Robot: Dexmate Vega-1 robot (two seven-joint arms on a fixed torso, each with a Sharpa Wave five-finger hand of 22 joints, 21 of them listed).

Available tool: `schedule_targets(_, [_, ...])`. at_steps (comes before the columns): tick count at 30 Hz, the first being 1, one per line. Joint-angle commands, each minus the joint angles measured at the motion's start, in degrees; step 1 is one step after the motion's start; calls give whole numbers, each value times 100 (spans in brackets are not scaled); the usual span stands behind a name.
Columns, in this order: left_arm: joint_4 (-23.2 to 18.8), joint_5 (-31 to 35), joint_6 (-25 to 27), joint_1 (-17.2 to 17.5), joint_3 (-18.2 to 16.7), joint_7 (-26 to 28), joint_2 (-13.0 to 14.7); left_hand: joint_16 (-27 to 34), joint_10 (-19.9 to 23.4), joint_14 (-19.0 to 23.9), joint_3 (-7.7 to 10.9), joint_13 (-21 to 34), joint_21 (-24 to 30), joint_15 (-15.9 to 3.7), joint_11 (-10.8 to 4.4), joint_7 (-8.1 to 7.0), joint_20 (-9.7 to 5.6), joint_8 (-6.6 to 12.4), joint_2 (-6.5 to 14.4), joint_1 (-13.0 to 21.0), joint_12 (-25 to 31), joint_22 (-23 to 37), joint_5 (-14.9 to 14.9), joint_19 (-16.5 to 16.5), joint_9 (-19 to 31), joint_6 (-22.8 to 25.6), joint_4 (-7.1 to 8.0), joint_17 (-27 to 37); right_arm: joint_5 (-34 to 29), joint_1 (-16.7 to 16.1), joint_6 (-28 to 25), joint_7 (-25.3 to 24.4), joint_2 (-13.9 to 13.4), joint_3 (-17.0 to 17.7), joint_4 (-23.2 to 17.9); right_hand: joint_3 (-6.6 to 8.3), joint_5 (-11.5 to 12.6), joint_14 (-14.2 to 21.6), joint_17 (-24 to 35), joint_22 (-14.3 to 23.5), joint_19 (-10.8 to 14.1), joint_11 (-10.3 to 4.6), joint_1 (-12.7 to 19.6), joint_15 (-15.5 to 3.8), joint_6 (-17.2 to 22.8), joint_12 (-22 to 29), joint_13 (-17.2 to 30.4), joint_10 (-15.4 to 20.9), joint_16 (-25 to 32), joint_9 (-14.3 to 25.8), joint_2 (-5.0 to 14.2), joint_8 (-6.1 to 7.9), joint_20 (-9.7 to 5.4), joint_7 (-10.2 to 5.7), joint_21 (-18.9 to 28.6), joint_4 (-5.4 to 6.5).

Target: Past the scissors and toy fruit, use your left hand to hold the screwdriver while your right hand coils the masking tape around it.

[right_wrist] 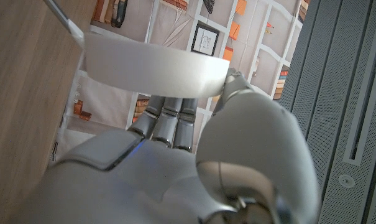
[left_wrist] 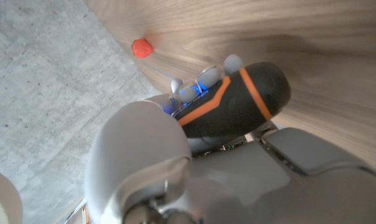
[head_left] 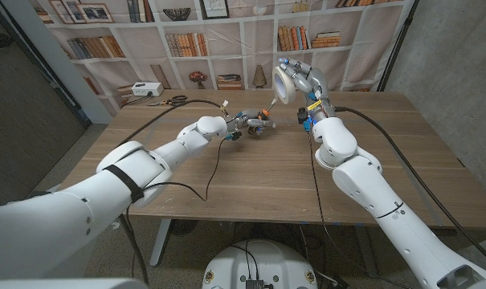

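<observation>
The left hand [head_left: 241, 128] grips the screwdriver [head_left: 263, 117], its shaft angled up toward the masking tape roll [head_left: 282, 83], held just beyond it by the right hand [head_left: 301, 83].

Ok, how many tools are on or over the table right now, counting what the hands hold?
2: the screwdriver, gripped in the left hand mid-table, and the scissors lying at the far left edge. Others may hide behind the hands.

Both arms are glossy white, built of rounded shell segments, with a black band around the left arm's upper segment. The left hand [head_left: 244, 125] and right hand [head_left: 300, 83] have silver-grey fingers [right_wrist: 169, 124] with blue lights. Black cables trail from each wrist.
</observation>
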Motion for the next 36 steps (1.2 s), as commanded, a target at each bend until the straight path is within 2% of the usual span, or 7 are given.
schedule_targets(1, [-3624,762,2186,136,53,-693,1282,308,-60,-51,134,454,16,-68,-36,60,1,147,19,-98,712,50,-18,83,193,-22,-18,27,-59,-174,92,-13,-85,66,-109,302,-5,56,3,-1,-17,-782,164,-1121,572,36,5,828,37,27,206,2,-25,532,48,-271])
schedule_targets(5, [-4183,972,2841,125,22,-628,1464,413,-78,-29,169,452,12,-86,-53,69,-26,190,41,-120,806,29,-39,124,253,-26,-30,22,-33,-245,8,-39,-111,96,-177,307,-5,60,3,-3,-37,-776,161,-1121,567,30,1,819,40,34,204,-6,-31,528,62,-274])
schedule_targets(13, [-4651,886,3652,181,-108,-376,1472,792,6,86,312,446,85,-156,-112,157,-133,287,119,-196,1168,8,-150,381,336,12,-68,13,216,-360,-558,-77,-246,202,-466,325,-5,85,1,-8,3,-759,170,-1122,593,22,-37,856,49,21,208,-22,8,554,111,-286])
schedule_targets(21, [-4436,777,3640,-159,67,-644,1328,1043,82,134,435,444,137,-226,-159,167,-209,353,144,-258,1298,127,-228,521,428,-33,-68,16,149,-462,-1280,-343,-452,194,-842,342,-6,123,1,-13,7,-723,184,-1118,601,26,-50,879,62,12,194,-40,14,595,147,-307])
schedule_targets(24, [-4414,820,3668,-260,135,-683,1300,1153,139,159,483,441,133,-251,-177,183,-237,411,143,-297,1323,167,-260,561,512,-51,-62,14,50,-547,-1343,-408,-521,197,-928,346,-6,115,2,-13,-13,-719,187,-1117,599,37,-19,857,59,16,188,-46,6,575,154,-313])
schedule_targets(31, [-4559,1059,4252,-616,460,-1161,1331,1375,213,179,586,439,124,-301,-215,185,-282,555,151,-381,1324,252,-344,659,701,-62,-66,12,-431,-764,-1152,-508,-672,159,-1009,346,-10,87,2,-14,-51,-738,175,-1113,580,38,16,804,50,51,181,-47,-20,557,164,-309])
schedule_targets(36, [-4746,1229,4852,-773,617,-1341,1372,1479,229,156,634,439,96,-299,-211,205,-288,572,154,-422,1324,245,-389,664,692,-53,-75,10,-726,-853,-1201,-657,-636,113,-1045,345,-11,57,2,-16,-82,-759,164,-1115,575,19,-15,810,41,61,179,-56,-40,545,172,-303])
